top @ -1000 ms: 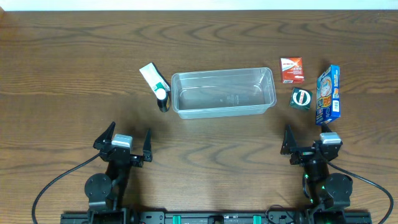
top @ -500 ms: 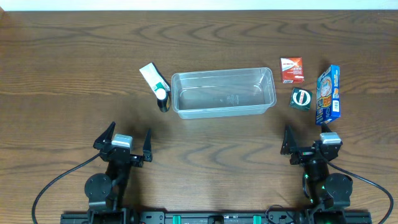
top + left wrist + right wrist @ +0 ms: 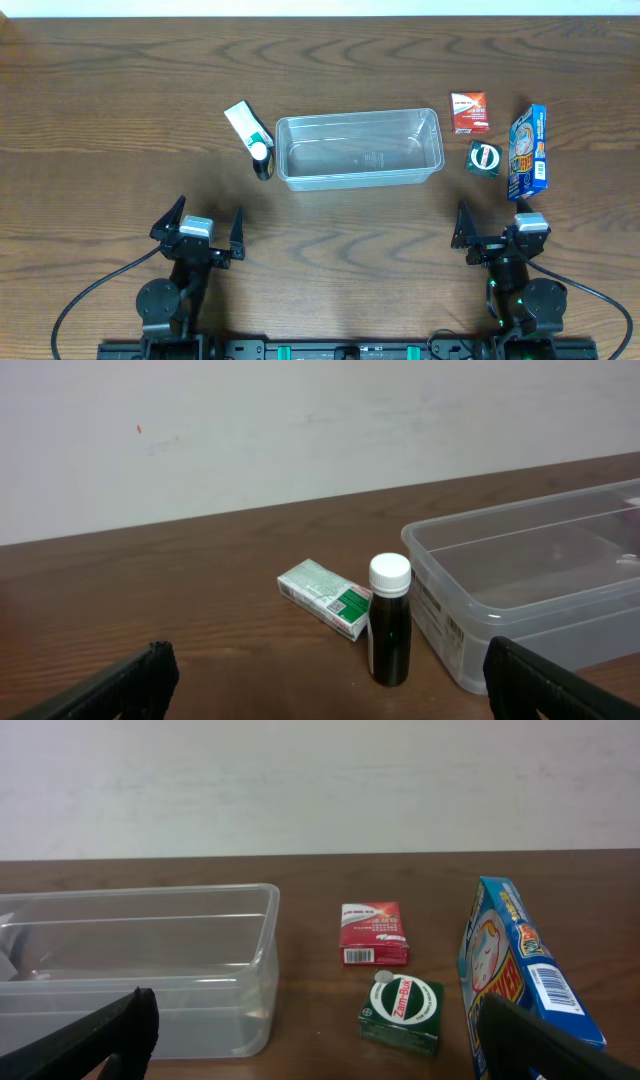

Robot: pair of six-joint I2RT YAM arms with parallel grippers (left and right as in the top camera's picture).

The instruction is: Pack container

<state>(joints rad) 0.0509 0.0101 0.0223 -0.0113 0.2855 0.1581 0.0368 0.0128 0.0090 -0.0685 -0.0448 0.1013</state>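
Positions match the earlier overhead pictures: nothing on the counter (image 3: 120, 110) has shifted and neither arm has moved. The container (image 3: 358, 150) lies lengthwise at the middle of the counter with nothing in it. Just off its left end a dark bottle (image 3: 389, 622) with a white cap stands upright, touching or nearly touching a white-and-green box (image 3: 325, 596) that lies flat. Off the right end lie a red box (image 3: 374, 933), a green box (image 3: 402, 1010) whose round label reads "Zam-Buk", and a blue box (image 3: 520, 975) showing a barcode; the red box's print is too small to read. The left pincer (image 3: 208, 215) and right pincer (image 3: 492, 215) hover near the front edge, fingers spread wide apart, holding nothing.
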